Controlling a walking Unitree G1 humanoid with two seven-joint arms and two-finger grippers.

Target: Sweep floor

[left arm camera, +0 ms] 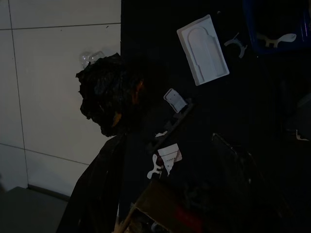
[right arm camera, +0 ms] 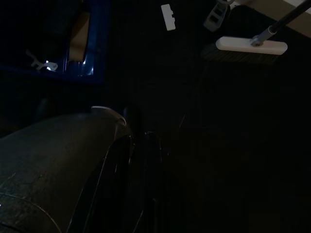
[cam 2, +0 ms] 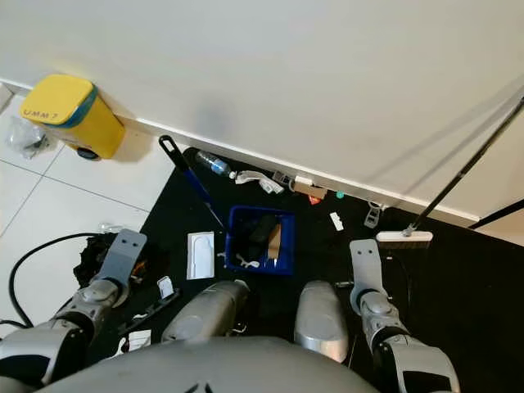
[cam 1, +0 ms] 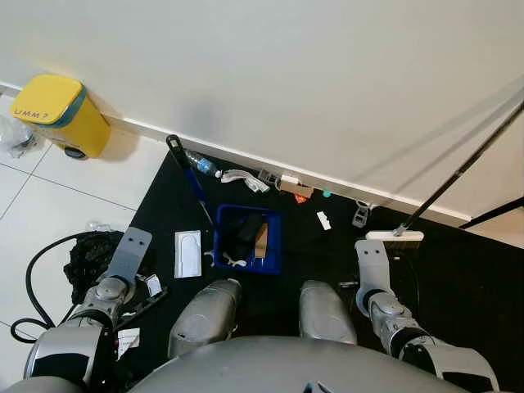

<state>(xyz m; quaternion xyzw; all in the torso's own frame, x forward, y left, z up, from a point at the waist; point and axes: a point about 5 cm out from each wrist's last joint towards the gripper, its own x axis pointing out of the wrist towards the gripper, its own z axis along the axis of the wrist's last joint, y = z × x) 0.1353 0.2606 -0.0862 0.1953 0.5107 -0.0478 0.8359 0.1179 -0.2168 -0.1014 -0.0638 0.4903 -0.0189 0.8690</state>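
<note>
Broom (cam 1: 395, 235) leans against the wall (cam 1: 311, 74) ahead on the robot's right, white head resting on the black mat (cam 1: 458, 278), long dark handle slanting up and away to the right. Not held by anything. Right gripper (cam 1: 370, 260) hangs low just beside the broom head, near but apart from it; can't tell if its fingers are open or closed. Left gripper (cam 1: 131, 250) hangs idle at the mat's left edge, finger state also can't tell.

Litter around: blue dustpan (cam 1: 247, 239) mid-mat with scraps in it and its handle pointing toward the wall, white tray (cam 1: 187, 253) just beside it, plastic bottle (cam 1: 201, 164) and small scraps (cam 1: 324, 219) along the baseboard. Yellow bin (cam 1: 64, 113) well apart on the white tiles, crumpled black bag (cam 1: 94, 254) at the mat's left edge.

Step in hand, likely: fetch the broom. Best to lift the right arm and grip the handle above the head, not the bristle block, keeping it against the wall so it doesn't slide and fall.
</note>
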